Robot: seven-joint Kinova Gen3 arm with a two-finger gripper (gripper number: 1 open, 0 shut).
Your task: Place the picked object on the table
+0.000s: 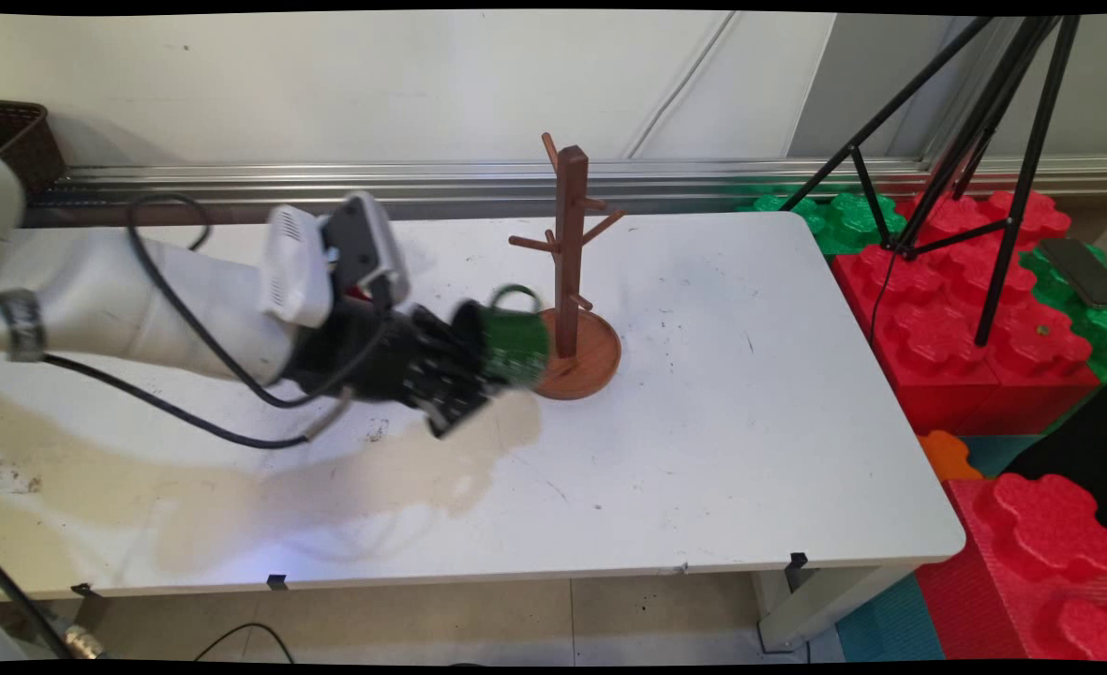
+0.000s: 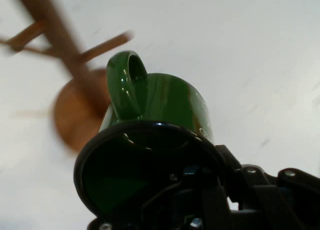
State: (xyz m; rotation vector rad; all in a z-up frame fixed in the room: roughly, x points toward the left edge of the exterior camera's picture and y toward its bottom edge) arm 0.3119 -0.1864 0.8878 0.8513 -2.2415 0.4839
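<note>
The gripper (image 1: 478,361) pinches the rim of a green mug (image 1: 514,342), held sideways, base pointing right at the wooden mug tree (image 1: 572,281), handle up.

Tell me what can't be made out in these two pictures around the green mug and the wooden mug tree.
- Main view: the gripper fingertips, hidden by the green mug.
- Main view: the near left of the mug tree base, covered by the mug.
- Hand view: the tree's pegs are blurred and its top is cut off by the upper edge.
- Hand view: the mug's far end, hidden behind its own body.
</note>
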